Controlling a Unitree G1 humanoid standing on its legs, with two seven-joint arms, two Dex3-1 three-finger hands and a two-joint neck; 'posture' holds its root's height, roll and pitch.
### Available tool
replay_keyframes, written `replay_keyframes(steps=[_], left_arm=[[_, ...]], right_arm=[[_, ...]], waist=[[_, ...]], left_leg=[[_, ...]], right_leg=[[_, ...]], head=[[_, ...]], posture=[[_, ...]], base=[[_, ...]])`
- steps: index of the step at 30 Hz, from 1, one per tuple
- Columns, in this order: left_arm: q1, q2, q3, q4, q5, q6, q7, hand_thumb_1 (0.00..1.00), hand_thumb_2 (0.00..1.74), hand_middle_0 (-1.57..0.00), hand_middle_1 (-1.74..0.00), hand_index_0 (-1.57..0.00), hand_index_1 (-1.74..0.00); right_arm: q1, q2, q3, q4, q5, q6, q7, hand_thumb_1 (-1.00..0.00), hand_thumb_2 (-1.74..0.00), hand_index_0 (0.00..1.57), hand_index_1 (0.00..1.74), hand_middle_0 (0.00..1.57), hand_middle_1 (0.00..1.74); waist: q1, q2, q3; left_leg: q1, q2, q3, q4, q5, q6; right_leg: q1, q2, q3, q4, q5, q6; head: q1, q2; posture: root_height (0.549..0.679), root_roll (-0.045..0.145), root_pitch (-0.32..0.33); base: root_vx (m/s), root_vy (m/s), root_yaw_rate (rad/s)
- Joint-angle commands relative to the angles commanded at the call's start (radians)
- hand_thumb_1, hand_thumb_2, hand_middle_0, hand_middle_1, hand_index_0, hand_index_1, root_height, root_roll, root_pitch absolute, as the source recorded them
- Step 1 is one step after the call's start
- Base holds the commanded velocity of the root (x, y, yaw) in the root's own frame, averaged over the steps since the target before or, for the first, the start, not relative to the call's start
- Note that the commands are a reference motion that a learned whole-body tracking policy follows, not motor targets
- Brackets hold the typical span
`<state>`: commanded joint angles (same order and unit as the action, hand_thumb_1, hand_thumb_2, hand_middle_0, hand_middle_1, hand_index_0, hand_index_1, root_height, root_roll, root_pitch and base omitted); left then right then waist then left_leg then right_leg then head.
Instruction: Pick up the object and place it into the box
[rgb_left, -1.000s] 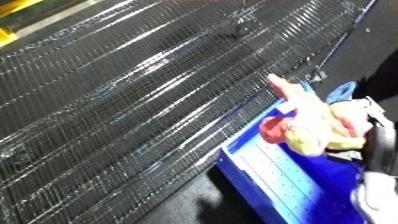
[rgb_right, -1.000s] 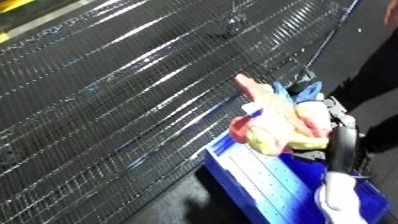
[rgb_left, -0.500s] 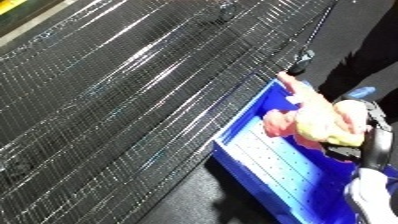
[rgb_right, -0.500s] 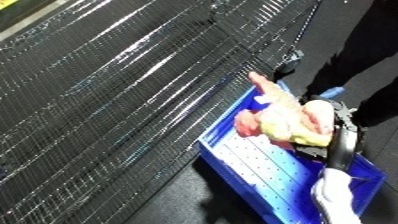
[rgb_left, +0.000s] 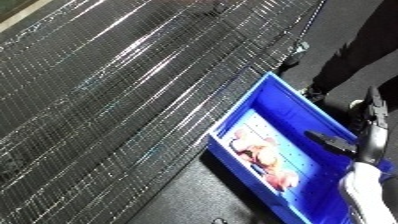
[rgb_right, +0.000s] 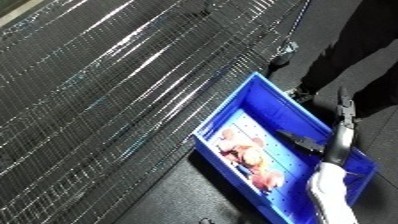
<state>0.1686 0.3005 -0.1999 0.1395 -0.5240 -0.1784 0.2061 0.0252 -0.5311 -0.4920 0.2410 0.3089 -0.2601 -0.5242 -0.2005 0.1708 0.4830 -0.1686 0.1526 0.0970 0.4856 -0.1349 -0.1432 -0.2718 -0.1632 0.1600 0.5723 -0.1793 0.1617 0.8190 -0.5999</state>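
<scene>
The object (rgb_left: 260, 159), a pink and yellowish soft-looking thing, lies on the floor of the blue bin (rgb_left: 238, 111), along the bin's wall nearest the wire surface (rgb_left: 115, 80). Its shape is blurred, so what it is cannot be told. No hand touches it.

The right hand (rgb_right: 336, 131) hangs over the bin's far side, apart from the object. Its black fingers (rgb_right: 345, 106) are spread and mostly straight, one pointing up past the bin's rim and another (rgb_right: 298, 140) reaching out low over the bin floor; it holds nothing. Its white forearm (rgb_right: 330, 194) comes in from the lower right corner. The left hand shows in neither view.

The bin sits just beside the edge of the surface, on a dark floor (rgb_left: 169, 200). The surface is a metal wire grid that fills the upper left of both views and catches bright streaks of light. The bin floor is dotted with small holes.

No brand, label or writing can be read on the bin, the object or the surface.
</scene>
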Motion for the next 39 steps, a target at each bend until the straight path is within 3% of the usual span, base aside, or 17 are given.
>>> replay_keyframes(steps=[5, 11, 17, 21, 29, 32, 39], left_arm=[[0.01, 0.0, 0.008, -0.009, -0.002, 0.004, 0.0, 1.0, 1.74, -1.57, -1.74, -1.57, -1.74], [0.022, -0.001, 0.034, -0.011, -0.001, 0.009, 0.008, 1.0, 1.74, -1.57, -1.74, -1.57, -1.74], [0.023, 0.004, 0.072, -0.009, 0.011, 0.006, 0.033, 1.0, 1.74, -1.57, -1.74, -1.57, -1.74], [0.003, 0.017, 0.096, -0.016, 0.02, -0.001, 0.059, 1.0, 1.74, -1.57, -1.74, -1.57, -1.74], [-0.051, 0.036, 0.126, -0.047, 0.032, -0.014, 0.118, 1.0, 1.74, -1.57, -1.74, -1.57, -1.74], [-0.076, 0.04, 0.129, -0.053, 0.034, -0.021, 0.14, 1.0, 1.74, -1.57, -1.74, -1.57, -1.74], [-0.144, 0.058, 0.109, -0.063, 0.044, -0.024, 0.168, 1.0, 1.74, -1.57, -1.74, -1.57, -1.74]], right_arm=[[-0.006, 0.004, 0.023, -0.049, -0.006, 0.002, 0.019, 0.0, 0.0, 0.0, 0.0, 0.0, 0.0], [-0.021, 0.012, 0.092, -0.136, 0.003, 0.015, 0.086, 0.0, 0.0, 0.0, 0.0, 0.0, 0.0], [-0.07, 0.011, 0.194, -0.211, 0.02, 0.032, 0.162, 0.0, 0.0, 0.0, 0.0, 0.0, 0.0], [-0.129, -0.002, 0.268, -0.238, 0.017, 0.045, 0.194, 0.0, 0.0, 0.0, 0.0, 0.0, 0.0], [-0.222, 0.011, 0.401, -0.261, -0.023, 0.074, 0.224, 0.0, 0.0, 0.0, 0.0, 0.0, 0.0], [-0.258, 0.026, 0.451, -0.259, -0.041, 0.081, 0.226, 0.0, 0.0, 0.0, 0.0, 0.0, 0.0], [-0.352, 0.058, 0.549, -0.242, -0.074, 0.094, 0.221, 0.0, 0.0, 0.0, 0.0, 0.0, 0.0]], waist=[[0.014, -0.004, 0.001], [0.041, -0.02, 0.005], [0.091, -0.047, 0.018], [0.13, -0.071, 0.032], [0.2, -0.109, 0.037], [0.221, -0.117, 0.037], [0.261, -0.121, 0.037]], left_leg=[[-0.003, -0.001, -0.006, -0.004, 0.004, 0.0001], [-0.017, -0.001, -0.022, 0.0, 0.012, -0.0026], [-0.052, 0.003, -0.047, 0.018, 0.019, -0.0066], [-0.096, 0.003, -0.072, 0.037, 0.027, -0.0086], [-0.185, -0.012, -0.119, 0.08, 0.032, -0.0051], [-0.207, -0.019, -0.131, 0.092, 0.029, -0.0028], [-0.257, -0.033, -0.15, 0.123, 0.025, 0.0022]], right_leg=[[-0.002, 0.002, -0.001, 0.0, 0.0, 0.0007], [-0.006, 0.0095, -0.011, 0.009, -0.001, 0.0006], [-0.024, 0.016, -0.024, 0.022, 0.005, 0.0013], [-0.049, 0.0172, -0.033, 0.036, 0.011, 0.002], [-0.105, 0.01, -0.054, 0.086, 0.009, -0.0036], [-0.12, 0.0052, -0.061, 0.101, 0.008, -0.0032], [-0.157, -0.0047, -0.066, 0.138, 0.004, -0.003]], head=[[-0.019, -0.004], [-0.11, -0.03], [-0.244, -0.04], [-0.369, -0.017], [-0.603, 0.038], [-0.672, 0.084], [-0.735, 0.121]], posture=[[0.643, 0.1, -0.171], [0.643, 0.092, -0.167], [0.641, 0.078, -0.161], [0.638, 0.066, -0.151], [0.631, 0.048, -0.123], [0.63, 0.042, -0.116], [0.624, 0.035, -0.101]], base=[[0.008, -0.004, 0.008], [-0.001, -0.002, 0.077], [-0.024, 0.0, 0.144], [-0.052, 0.0, 0.224], [-0.035, 0.025, 0.23], [-0.017, 0.031, 0.193], [-0.014, 0.025, 0.159]])
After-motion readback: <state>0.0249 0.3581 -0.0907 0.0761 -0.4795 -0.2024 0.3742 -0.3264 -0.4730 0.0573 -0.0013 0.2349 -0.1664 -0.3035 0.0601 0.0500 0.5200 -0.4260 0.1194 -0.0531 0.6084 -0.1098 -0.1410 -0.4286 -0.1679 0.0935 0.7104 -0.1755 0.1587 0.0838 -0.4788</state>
